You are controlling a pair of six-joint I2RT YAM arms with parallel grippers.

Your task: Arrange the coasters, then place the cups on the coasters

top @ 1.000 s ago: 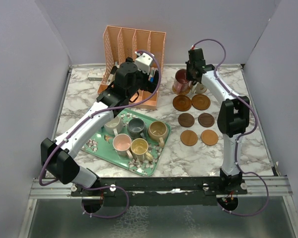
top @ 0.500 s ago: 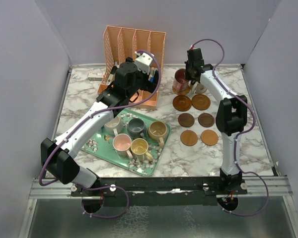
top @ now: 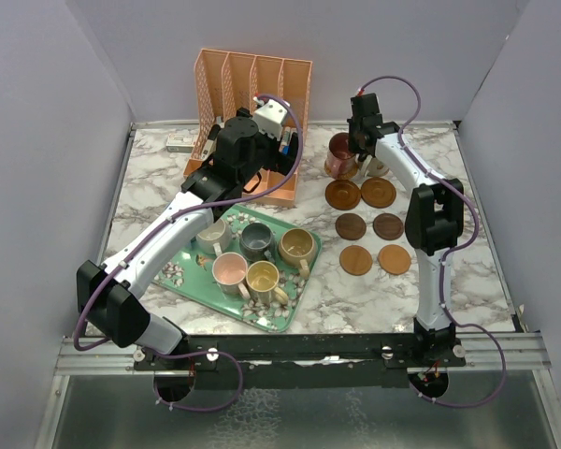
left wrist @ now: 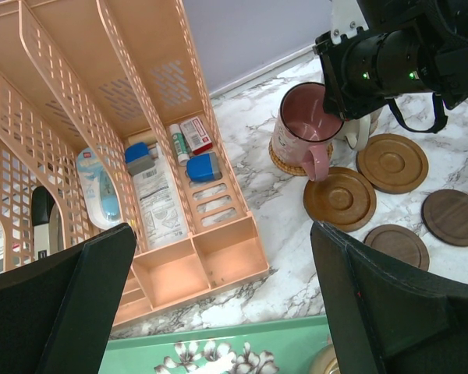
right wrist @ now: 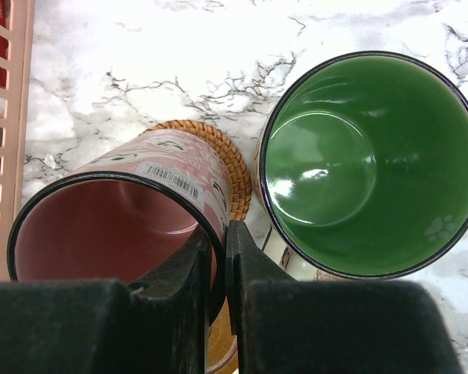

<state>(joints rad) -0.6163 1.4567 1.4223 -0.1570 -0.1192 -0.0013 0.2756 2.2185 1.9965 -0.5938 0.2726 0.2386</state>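
While my right arm (top: 399,168) has pulled its elbow in a little over the last second, the pink cup (right wrist: 117,226) has hardly moved at all. My right pincer (right wrist: 222,261) is pinched tight on the cup's rim, with the cup's wall between my two fingers. The cup leans a bit and sits on the woven coaster (right wrist: 232,175) at the back of the table (top: 150,187), just beside the green cup (right wrist: 366,164). I think this cup is nearly home, and letting go comes next. My left pincer (left wrist: 222,249) is wide and holds nothing, up above the orange rack (left wrist: 164,156).

My right wrist view shows the pinch up close and the shiny green inside of the other cup. The top view cannot show that, because my arm is in the way. But the top view shows six brown coasters (top: 356,260) with no cups on them. It also shows five cups (top: 256,241) waiting on the green tray (top: 194,267).
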